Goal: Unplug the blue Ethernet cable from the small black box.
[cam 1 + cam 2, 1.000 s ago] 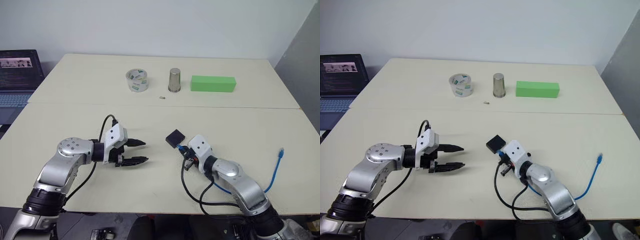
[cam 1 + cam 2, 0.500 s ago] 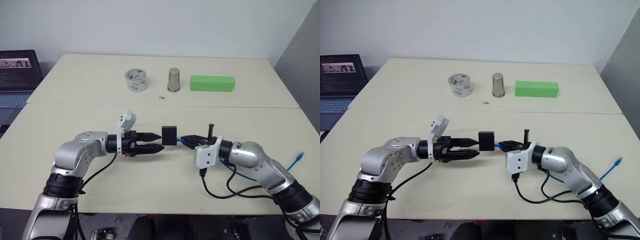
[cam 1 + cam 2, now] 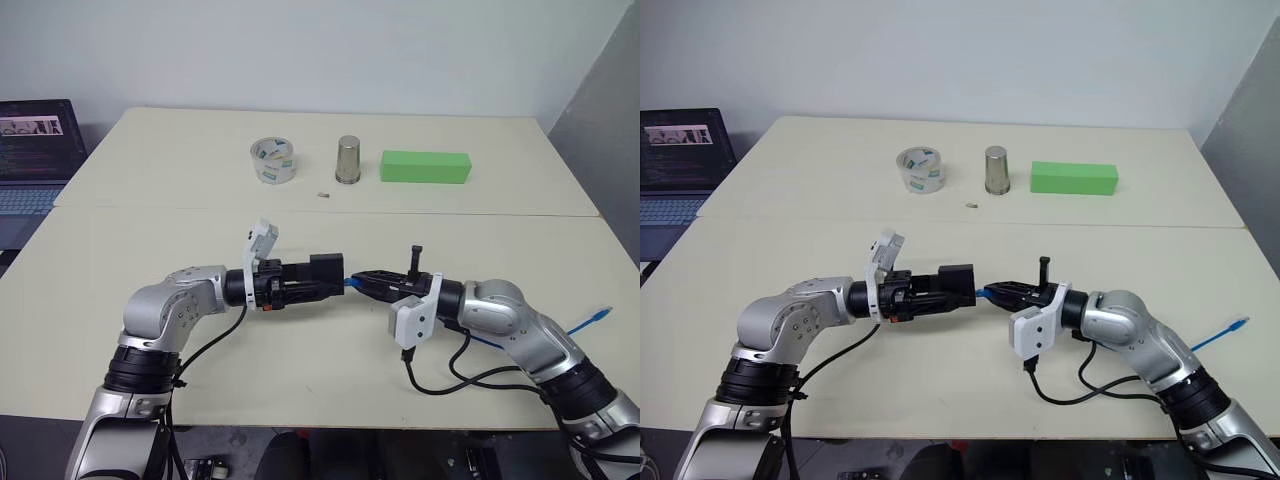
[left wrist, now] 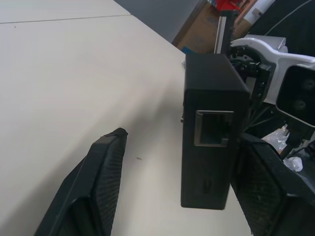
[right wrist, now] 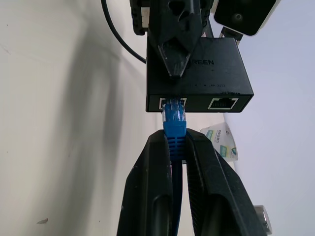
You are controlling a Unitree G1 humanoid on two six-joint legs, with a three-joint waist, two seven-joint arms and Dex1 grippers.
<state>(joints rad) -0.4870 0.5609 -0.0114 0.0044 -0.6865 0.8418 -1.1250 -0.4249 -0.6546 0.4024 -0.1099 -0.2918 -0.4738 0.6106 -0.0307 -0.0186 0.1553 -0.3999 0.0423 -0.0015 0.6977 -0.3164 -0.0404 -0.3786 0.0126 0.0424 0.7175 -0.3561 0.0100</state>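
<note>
cream table (image 3: 150, 230): tape roll (image 3: 273, 160), metal cup (image 3: 348, 160), green block (image 3: 425, 167) in row at far side.

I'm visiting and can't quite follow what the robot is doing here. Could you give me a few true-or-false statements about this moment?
1. The blue Ethernet cable is plugged into the small black box. True.
2. The right claw is shut on the cable's plug end. True.
3. The box lies flat on the table. False: it is held up between the two claws.
4. The green block sits between the claws. False: it lies far back, beside the metal cup.
</note>
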